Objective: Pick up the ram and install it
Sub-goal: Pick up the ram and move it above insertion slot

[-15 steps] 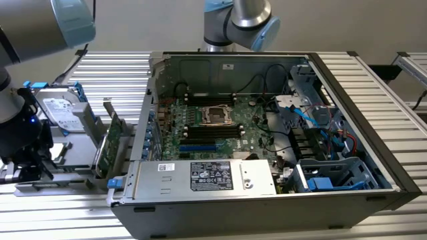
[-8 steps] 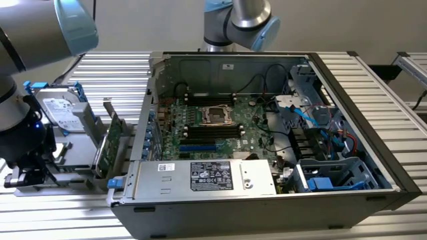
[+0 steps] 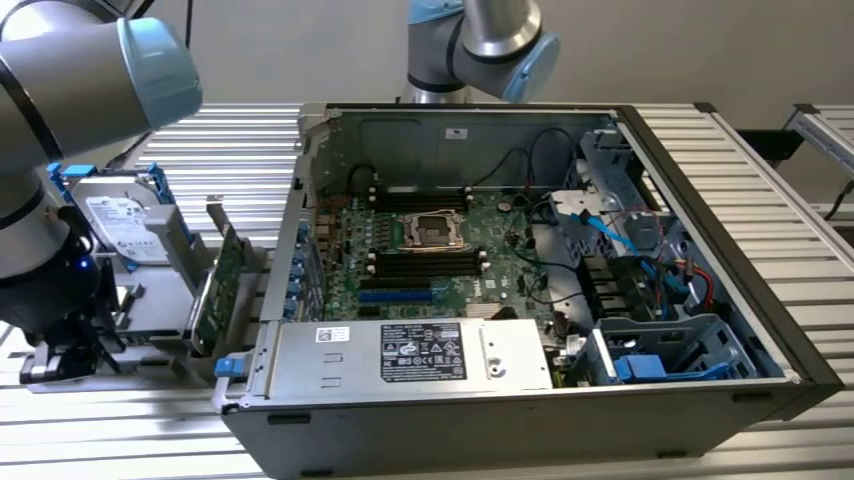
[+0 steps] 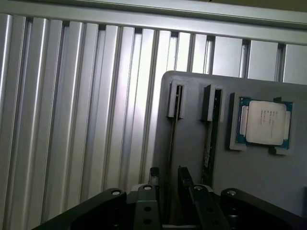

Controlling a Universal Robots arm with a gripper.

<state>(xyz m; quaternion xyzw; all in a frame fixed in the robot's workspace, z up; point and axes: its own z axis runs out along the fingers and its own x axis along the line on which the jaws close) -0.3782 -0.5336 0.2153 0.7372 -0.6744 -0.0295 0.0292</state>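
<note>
In the wrist view, two ram sticks stand on edge in the slots of a grey holder tray (image 4: 192, 201). The left ram stick (image 4: 171, 139) shows as a thin dark edge and the right ram stick (image 4: 208, 143) shows a green edge. My gripper (image 4: 169, 173) is open, with one finger on each side of the near end of the left stick and not touching it. In the exterior view my gripper (image 3: 60, 362) hangs low over the holder, left of the open computer case (image 3: 534, 420). The motherboard's black memory slots (image 3: 424, 264) lie bare beside the processor socket (image 3: 435, 230).
A processor chip (image 4: 265, 122) sits in a pocket of the tray, beyond the right stick. A hard drive (image 3: 118, 225) and a large green expansion card (image 3: 214, 290) stand upright in the holder. The power supply (image 3: 400, 352), blue cables and a drive cage crowd the case. A second arm (image 3: 481, 40) stands behind it.
</note>
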